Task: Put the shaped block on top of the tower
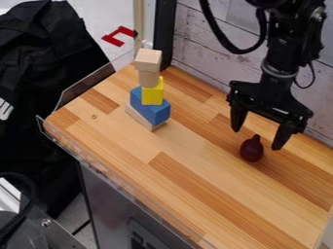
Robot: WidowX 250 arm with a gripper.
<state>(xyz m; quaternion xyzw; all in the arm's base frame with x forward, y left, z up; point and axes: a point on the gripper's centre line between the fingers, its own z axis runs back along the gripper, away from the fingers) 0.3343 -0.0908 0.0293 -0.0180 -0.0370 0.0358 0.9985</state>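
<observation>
On the left half of the wooden work surface [189, 146], near its far end, the tower is standing upright. Going bottom up: a flat plain-wood block [143, 119] is lying at the base, a blue block [151, 108] is resting on it, a yellow block [153, 95] is sitting on the blue one, a narrower plain-wood piece [148, 79] is standing above the yellow, and a wider, boxy plain-wood block [148, 59] is capping the stack. Can't tell which block the "shaped block" is naming; if it's the plain-wood one up top, it is already sitting on the tower.

Over the right side, the black gripper [257, 139] is hanging down, well apart from the tower, its fingers standing wide apart. In this view a dark red, pear-like object [251, 149], narrow end up, is showing just below and between the fingertips.

Behind, a pale plank wall [205, 46] is running along the far side. A clear rail [133, 184] is edging the near side. Beyond the surface's left end, black fabric [48, 58] is draping, and a red angular piece [119, 35] is showing past the tower.
</observation>
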